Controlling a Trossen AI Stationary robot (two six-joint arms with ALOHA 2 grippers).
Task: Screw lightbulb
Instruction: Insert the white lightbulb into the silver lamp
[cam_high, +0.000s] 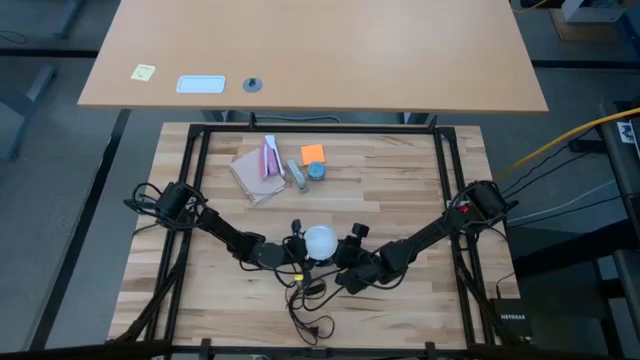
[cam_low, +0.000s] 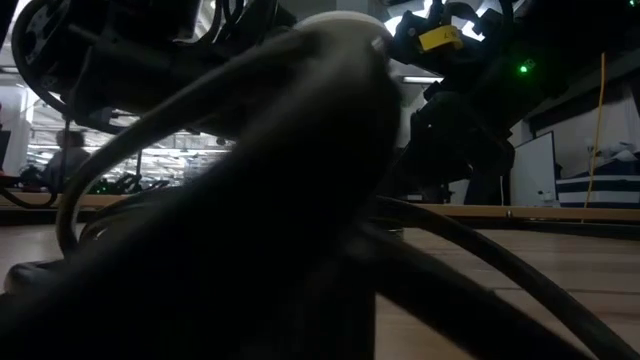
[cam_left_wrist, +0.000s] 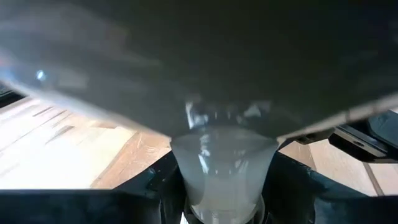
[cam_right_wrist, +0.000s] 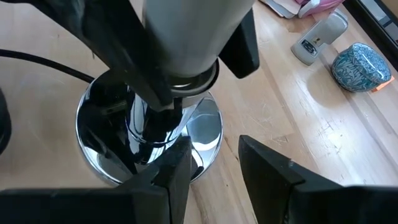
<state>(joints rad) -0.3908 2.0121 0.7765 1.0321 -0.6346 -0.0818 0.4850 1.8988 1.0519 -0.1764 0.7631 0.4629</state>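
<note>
The white lightbulb (cam_high: 320, 240) stands upright at the table's middle, globe up. Its pale neck (cam_right_wrist: 186, 50) goes down into the chrome socket (cam_right_wrist: 186, 134), whose round base sits on the wood. My left gripper (cam_high: 300, 248) comes in from the table's left and is shut on the bulb. My right gripper (cam_right_wrist: 214, 146) comes in from the right, low beside the socket base. Its fingers are apart, with bare wood between them. In the low view, dark blurred arm parts and cord hide nearly everything except the bulb's top (cam_low: 340, 20). My left gripper pinches the lightbulb's neck (cam_left_wrist: 217, 174) between its two fingers (cam_right_wrist: 146, 68), just below the globe. The fingers come nearly level from the table's left. The bulb stays upright, its lower end in the socket. My right gripper has one finger (cam_right_wrist: 177, 165) over the near rim of the socket base (cam_right_wrist: 208, 140); whether it touches the rim I cannot tell.
At the table's far middle lie a tan and pink packet (cam_high: 258, 165), an orange note (cam_high: 313, 153), a grey stick (cam_right_wrist: 317, 37) and a blue-grey round piece (cam_right_wrist: 360, 65). A black cord (cam_high: 305, 300) trails toward the near edge. A black frame (cam_high: 195, 180) rims the table.
</note>
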